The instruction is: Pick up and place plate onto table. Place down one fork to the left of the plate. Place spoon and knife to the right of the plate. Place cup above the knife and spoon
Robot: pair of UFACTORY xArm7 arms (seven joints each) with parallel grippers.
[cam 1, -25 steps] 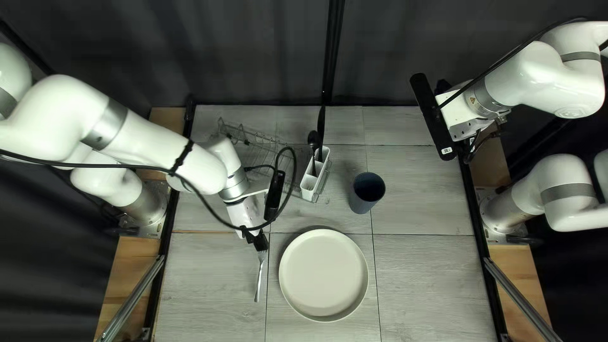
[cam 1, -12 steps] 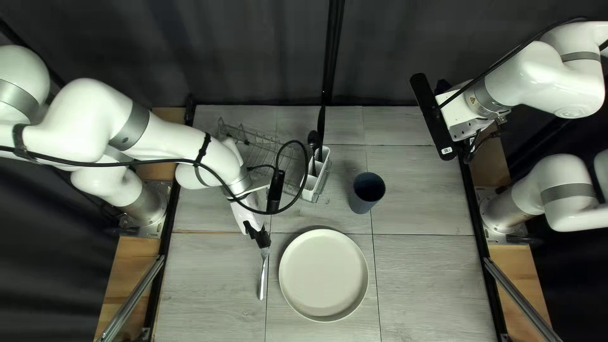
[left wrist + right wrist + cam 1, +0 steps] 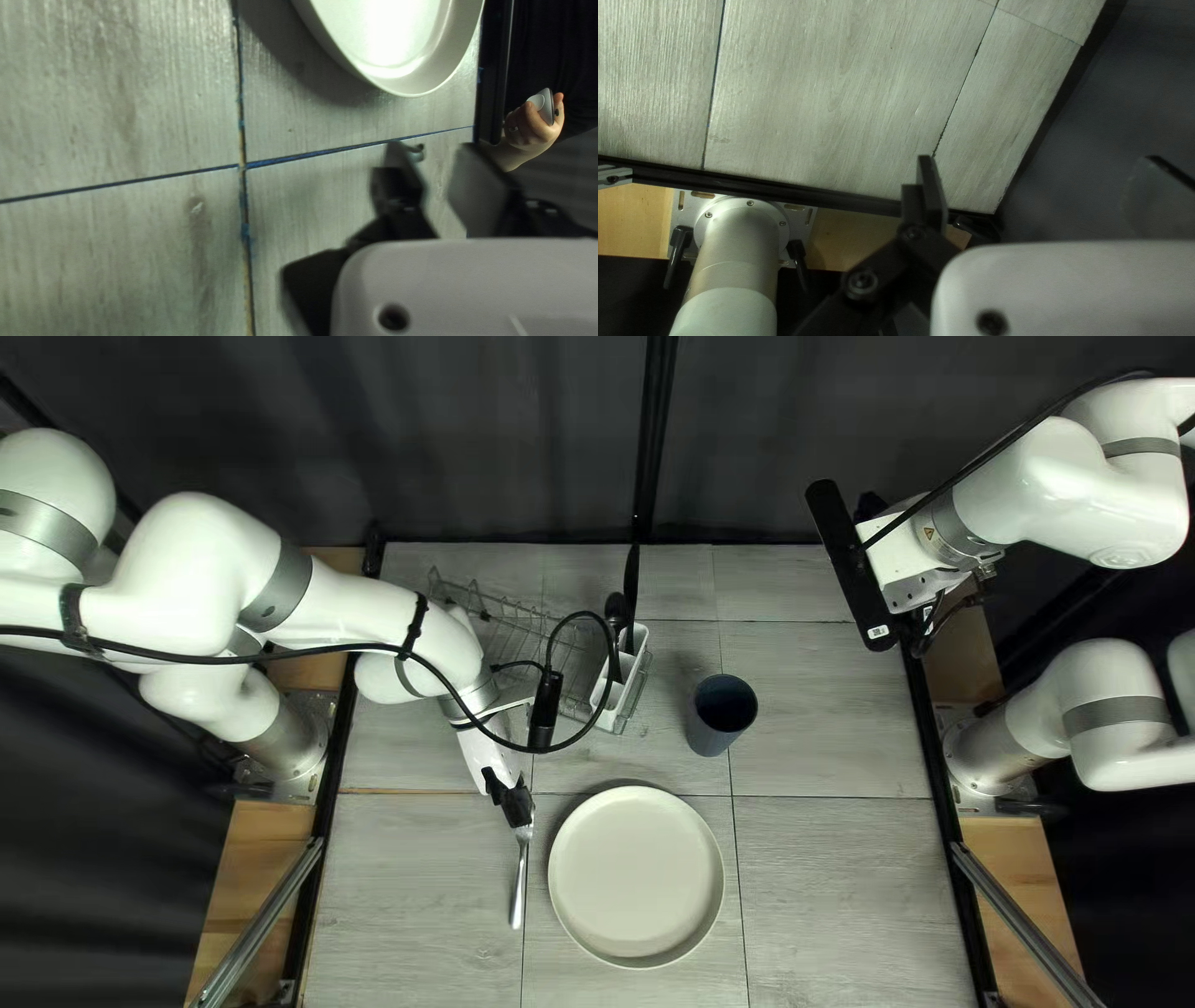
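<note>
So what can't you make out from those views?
- Fork's upper end: covered by the left tool, top left view.
- Lower ends of the dark utensils: hidden by the white holder, top left view.
- Bottom of the cup: lost in its dark interior, top left view.
- Pale object in a person's hand: partly covered by the fingers, left wrist view.

Glossy white arms, grey joint bands, black looping cables
</note>
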